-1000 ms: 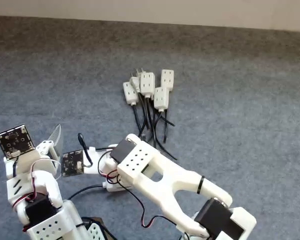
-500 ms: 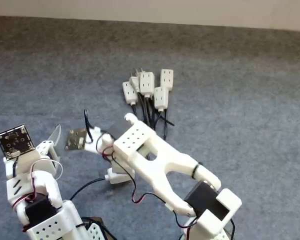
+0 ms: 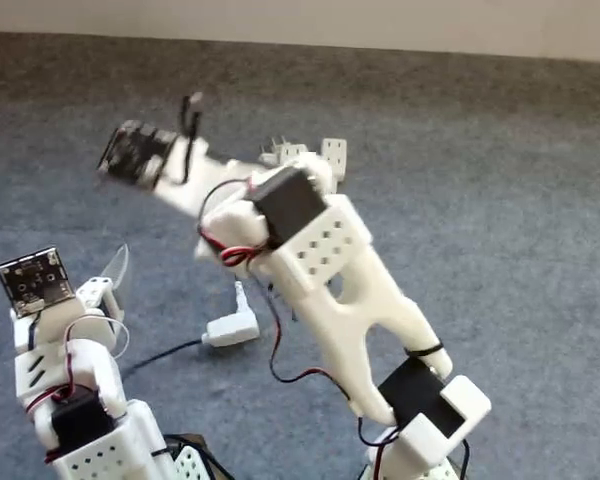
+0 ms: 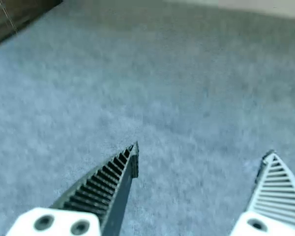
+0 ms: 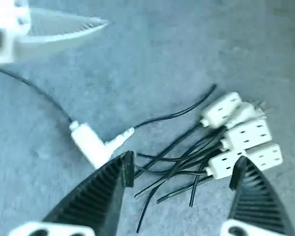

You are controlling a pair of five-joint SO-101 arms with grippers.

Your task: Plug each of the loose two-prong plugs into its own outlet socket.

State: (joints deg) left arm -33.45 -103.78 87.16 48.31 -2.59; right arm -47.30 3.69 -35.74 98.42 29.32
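Slippage is the main worry. The sockets (image 5: 238, 135) lie loose on the carpet (image 4: 187, 73) in a tight bunch with their black cords (image 5: 177, 162) crossed. A push from a plug (image 5: 91, 143) would likely shove a socket away unless the other arm pins it, and a tug on one cord may drag its neighbours.

The right gripper (image 5: 185, 160) hangs high above the sockets, partly open and empty. A descent from there could pinch a cord instead of a plug. The left gripper (image 4: 202, 150) gapes empty, over bare carpet.

One socket, with a plug already in it, lies flat between the arms, apart from the other sockets on their near side. Its body runs roughly across the table, cord end toward the left arm. The small plug in its side turns off toward the other sockets.
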